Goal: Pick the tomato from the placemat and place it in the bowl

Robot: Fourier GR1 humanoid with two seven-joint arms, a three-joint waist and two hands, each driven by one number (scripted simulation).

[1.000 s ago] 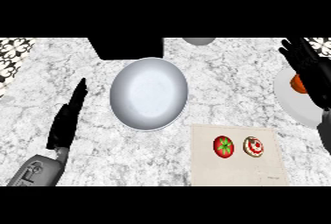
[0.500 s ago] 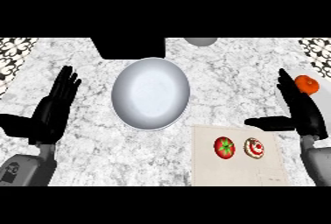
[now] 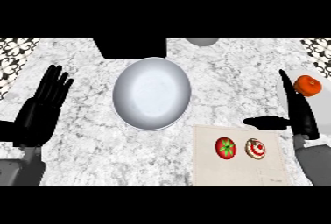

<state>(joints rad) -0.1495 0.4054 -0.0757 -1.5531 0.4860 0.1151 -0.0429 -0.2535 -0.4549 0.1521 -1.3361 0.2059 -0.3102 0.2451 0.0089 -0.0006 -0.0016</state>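
Note:
A red tomato [image 3: 225,147] with a green stem lies on the beige placemat [image 3: 239,173] at the lower right. Beside it on the mat sits a small frosted pastry [image 3: 256,148]. The white bowl [image 3: 152,94] stands in the middle of the marble counter, nothing in it. My right hand [image 3: 299,113] is open, fingers straight and thumb out to the left, just right of and above the mat. My left hand [image 3: 42,109] is open at the left edge, fingers up, apart from the bowl.
An orange fruit [image 3: 308,85] rests on a white plate [image 3: 285,85] at the right edge, behind my right hand. A dark block [image 3: 132,46] and a grey round object [image 3: 202,41] sit at the counter's far edge. Patterned tiles show in both top corners.
My right hand has moved down toward the placemat, turning edge-on with the thumb pointing left. My left hand has shifted slightly and stays open. Tomato and bowl have not moved.

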